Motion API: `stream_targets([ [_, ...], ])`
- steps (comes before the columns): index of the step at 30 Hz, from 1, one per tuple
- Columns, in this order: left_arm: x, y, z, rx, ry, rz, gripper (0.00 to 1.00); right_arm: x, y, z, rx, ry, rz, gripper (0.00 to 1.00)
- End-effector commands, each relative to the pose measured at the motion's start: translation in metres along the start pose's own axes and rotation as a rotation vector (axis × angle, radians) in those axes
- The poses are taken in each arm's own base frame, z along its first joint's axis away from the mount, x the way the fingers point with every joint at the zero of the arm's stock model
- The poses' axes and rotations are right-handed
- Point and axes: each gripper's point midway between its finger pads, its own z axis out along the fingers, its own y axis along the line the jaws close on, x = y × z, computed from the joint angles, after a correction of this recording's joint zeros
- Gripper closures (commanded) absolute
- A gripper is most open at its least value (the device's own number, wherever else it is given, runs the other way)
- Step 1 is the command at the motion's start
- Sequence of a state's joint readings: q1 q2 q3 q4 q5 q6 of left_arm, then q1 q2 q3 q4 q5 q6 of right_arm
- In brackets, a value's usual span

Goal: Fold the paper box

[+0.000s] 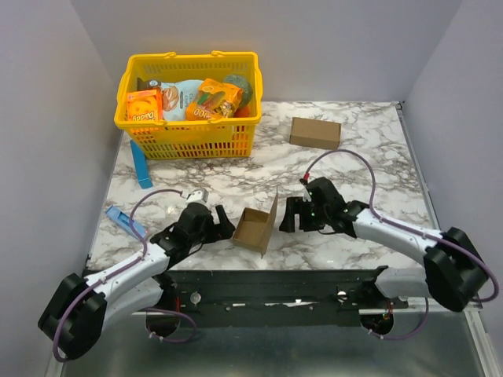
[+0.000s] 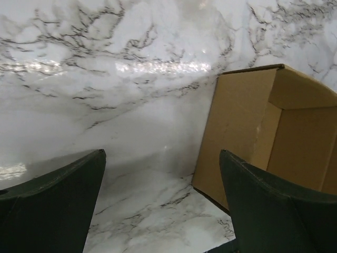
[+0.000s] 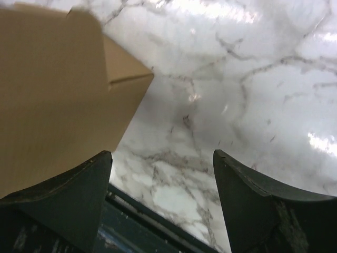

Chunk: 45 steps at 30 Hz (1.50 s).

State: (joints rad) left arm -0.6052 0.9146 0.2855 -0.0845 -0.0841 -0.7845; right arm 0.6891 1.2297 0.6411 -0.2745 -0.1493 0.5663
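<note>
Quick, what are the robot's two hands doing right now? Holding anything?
Left gripper: open, holding nothing; the plain brown cardboard box sits just beside it.
Right gripper: open, holding nothing.

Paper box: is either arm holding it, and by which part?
Nothing is held. Both arms' jaws stand open; the paper box sits on the table between them.

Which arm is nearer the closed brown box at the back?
Right. The right end effector sits in front of the closed brown box; the left end effector lies farther left.
</note>
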Motion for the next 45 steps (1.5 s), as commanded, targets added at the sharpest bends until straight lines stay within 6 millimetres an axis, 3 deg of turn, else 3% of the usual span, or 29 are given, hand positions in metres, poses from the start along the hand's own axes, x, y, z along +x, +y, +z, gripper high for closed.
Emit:
stream_targets([
  [1,0.048,-0.01,-0.002,0.058,0.159,0.018,0.02,-0.047,0.024,0.021,-0.115,-0.073,-0.032,0.14],
  [4,0.063,-0.032,-0.005,0.127,0.182,0.043,0.02,-0.063,0.028,0.036,-0.127,-0.058,-0.071,0.14],
  [5,0.069,-0.036,-0.006,0.141,0.198,0.052,0.02,-0.083,0.039,0.036,-0.15,-0.087,-0.087,0.14],
  [7,0.071,-0.062,-0.008,0.23,0.188,0.063,0.02,-0.093,0.041,0.048,-0.165,-0.068,-0.105,0.14],
  [9,0.071,-0.077,-0.009,0.262,0.186,0.078,0.02,-0.118,0.054,0.049,-0.199,-0.098,-0.152,0.14],
  [11,0.067,-0.088,-0.01,0.277,0.166,0.102,0.02,-0.124,0.053,0.059,-0.189,-0.078,-0.17,0.14],
  [12,0.066,-0.089,-0.01,0.275,0.158,0.11,0.01,-0.14,0.054,0.057,-0.185,-0.104,-0.184,0.14],
  [14,0.056,-0.087,-0.012,0.254,0.11,0.101,0.01,-0.152,0.044,0.055,-0.154,-0.124,-0.173,0.14],
  [16,0.052,-0.075,-0.014,0.203,0.091,0.103,0.01,-0.169,0.024,0.047,-0.122,-0.163,-0.127,0.13],
  [17,0.041,-0.072,-0.019,0.194,0.041,0.095,0.01,-0.174,0.016,0.042,-0.108,-0.18,-0.114,0.13],
  [18,0.041,-0.062,-0.022,0.161,0.036,0.105,0.01,-0.186,0.005,0.029,-0.091,-0.218,-0.109,0.14],
  [20,0.024,-0.063,-0.034,0.177,-0.032,0.096,0.01,-0.188,-0.007,0.015,-0.062,-0.255,-0.123,0.14],
  [21,0.019,-0.055,-0.038,0.151,-0.059,0.117,0.01,-0.195,-0.005,-0.005,-0.059,-0.306,-0.175,0.13],
  [23,-0.001,-0.061,-0.054,0.195,-0.14,0.109,0.01,-0.188,-0.011,-0.016,-0.039,-0.329,-0.205,0.14],
  [25,-0.018,-0.054,-0.062,0.175,-0.194,0.127,0.01,-0.189,0.0,-0.042,-0.074,-0.387,-0.247,0.19],
  [27,-0.041,-0.059,-0.075,0.188,-0.249,0.123,0.01,-0.173,-0.004,-0.05,-0.108,-0.387,-0.208,0.19],
  [28,-0.053,-0.058,-0.077,0.193,-0.264,0.124,0.01,-0.171,0.01,-0.068,-0.187,-0.428,-0.225,0.19],
  [30,-0.078,-0.071,-0.08,0.241,-0.291,0.131,0.01,-0.149,0.005,-0.068,-0.23,-0.414,-0.16,0.1],
  [31,-0.078,-0.079,-0.079,0.287,-0.251,0.165,0.01,-0.146,0.008,-0.073,-0.248,-0.434,-0.158,0.07],
  [32,-0.097,-0.07,-0.071,0.234,-0.259,0.15,0.01,-0.143,0.011,-0.083,-0.259,-0.46,-0.167,0.04],
  [33,-0.103,-0.072,-0.068,0.237,-0.249,0.158,0.01,-0.129,0.006,-0.079,-0.256,-0.447,-0.175,0.03],
  [35,-0.114,-0.083,-0.068,0.285,-0.24,0.199,0.03,-0.121,0.007,-0.084,-0.282,-0.484,-0.191,0.03],
  [36,-0.121,-0.09,-0.071,0.32,-0.267,0.211,0.04,-0.118,0.014,-0.099,-0.313,-0.536,-0.216,0.04],
  [37,-0.123,-0.093,-0.074,0.337,-0.283,0.225,0.04,-0.107,0.011,-0.095,-0.326,-0.54,-0.222,0.05],
  [40,-0.121,-0.094,-0.079,0.373,-0.322,0.234,0.05,-0.098,0.017,-0.113,-0.352,-0.625,-0.303,0.09],
  [45,-0.102,-0.097,-0.076,0.461,-0.342,0.241,0.12,-0.093,0.023,-0.123,-0.363,-0.646,-0.443,0.11],
])
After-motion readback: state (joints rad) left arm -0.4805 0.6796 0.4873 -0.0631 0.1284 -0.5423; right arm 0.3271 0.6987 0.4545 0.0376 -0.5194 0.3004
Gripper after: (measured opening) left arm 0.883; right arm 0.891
